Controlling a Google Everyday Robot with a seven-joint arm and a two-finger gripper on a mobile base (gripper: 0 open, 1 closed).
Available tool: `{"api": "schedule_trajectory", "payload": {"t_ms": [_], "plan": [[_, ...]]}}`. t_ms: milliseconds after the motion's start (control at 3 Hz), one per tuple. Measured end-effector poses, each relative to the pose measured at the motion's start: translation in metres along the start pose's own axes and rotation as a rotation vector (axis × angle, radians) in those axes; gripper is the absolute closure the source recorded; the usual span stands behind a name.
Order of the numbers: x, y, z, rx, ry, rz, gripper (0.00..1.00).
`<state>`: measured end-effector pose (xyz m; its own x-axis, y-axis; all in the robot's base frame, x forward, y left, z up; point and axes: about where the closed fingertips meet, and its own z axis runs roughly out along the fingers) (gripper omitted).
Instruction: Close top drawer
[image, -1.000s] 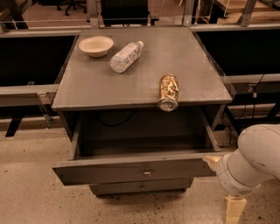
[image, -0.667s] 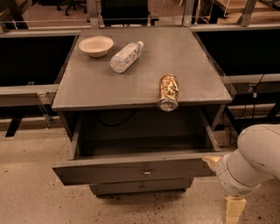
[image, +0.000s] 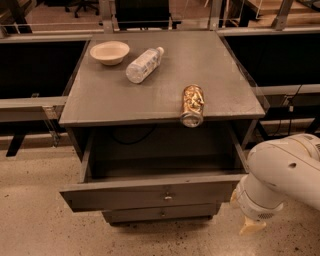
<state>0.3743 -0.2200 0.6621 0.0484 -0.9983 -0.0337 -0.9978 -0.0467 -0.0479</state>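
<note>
The top drawer (image: 125, 195) of the grey cabinet stands pulled far out, and its inside shows nothing in it. A small metal knob (image: 168, 196) sits at the centre of its front panel. My gripper (image: 245, 220) is low at the right, just beside the right end of the drawer's front panel, at the end of my white arm (image: 285, 175). I cannot tell whether it touches the panel.
On the cabinet top (image: 100, 100) lie a beige bowl (image: 109, 52), a clear plastic bottle (image: 143, 64) on its side, and a golden metal can overhanging the front edge above the drawer. A shorter drawer (image: 160, 213) sits below. Dark shelving flanks both sides.
</note>
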Motion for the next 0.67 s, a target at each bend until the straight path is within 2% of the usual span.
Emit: {"api": "schedule_trajectory", "payload": {"t_ms": [667], "plan": [[0.002, -0.009, 0.030, 0.050, 0.020, -0.038, 0.96]]}}
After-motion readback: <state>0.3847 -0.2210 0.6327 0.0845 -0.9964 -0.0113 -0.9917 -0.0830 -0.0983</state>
